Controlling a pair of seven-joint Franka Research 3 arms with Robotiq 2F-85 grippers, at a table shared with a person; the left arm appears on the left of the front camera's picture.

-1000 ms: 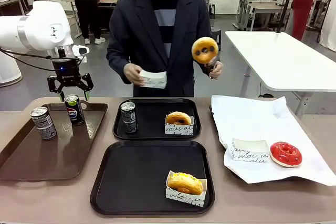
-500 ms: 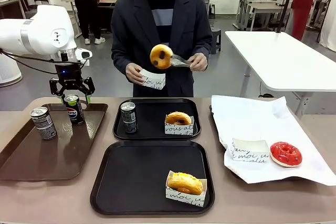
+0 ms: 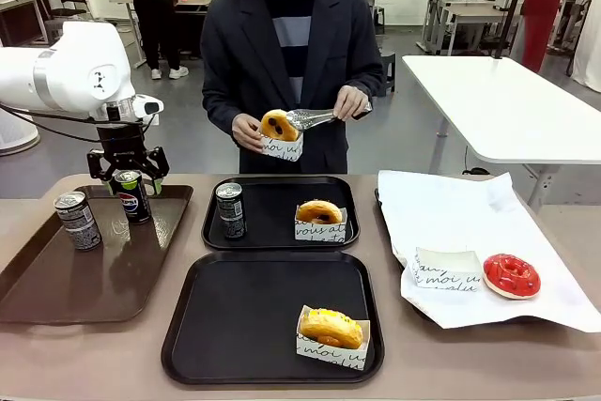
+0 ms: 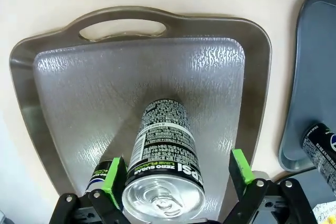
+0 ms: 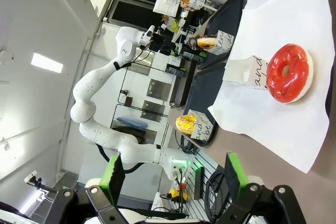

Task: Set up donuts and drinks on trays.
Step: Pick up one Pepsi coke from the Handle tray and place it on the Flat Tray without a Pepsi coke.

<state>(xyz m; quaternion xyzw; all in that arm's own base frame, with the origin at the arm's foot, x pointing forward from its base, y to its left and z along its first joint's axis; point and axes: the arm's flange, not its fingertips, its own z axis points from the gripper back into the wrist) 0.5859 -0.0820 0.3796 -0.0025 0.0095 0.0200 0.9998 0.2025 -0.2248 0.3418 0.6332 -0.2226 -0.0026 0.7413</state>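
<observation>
Front view: the white left arm [image 3: 66, 77] bends down, left pincer [image 3: 131, 178] over the black Pepsi can [image 3: 131, 199] in the brown glossy tray [image 3: 56, 288]. The far black square tray [image 3: 272, 199] holds a patterned can [image 3: 230, 210] and a boxed glazed donut [image 3: 320, 211]; the near black tray [image 3: 244, 316], a boxed yellow-iced donut [image 3: 331, 328].

Left wrist view: left pincer spread, flanking the can.

Right wrist view: right pincer [image 5: 173, 174] spread.

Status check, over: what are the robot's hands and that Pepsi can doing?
Left gripper open, straddling the Pepsi can on the brown tray, not clamped. Right gripper open, empty. Person tonging a donut into a paper box; nothing blocking the can.
</observation>
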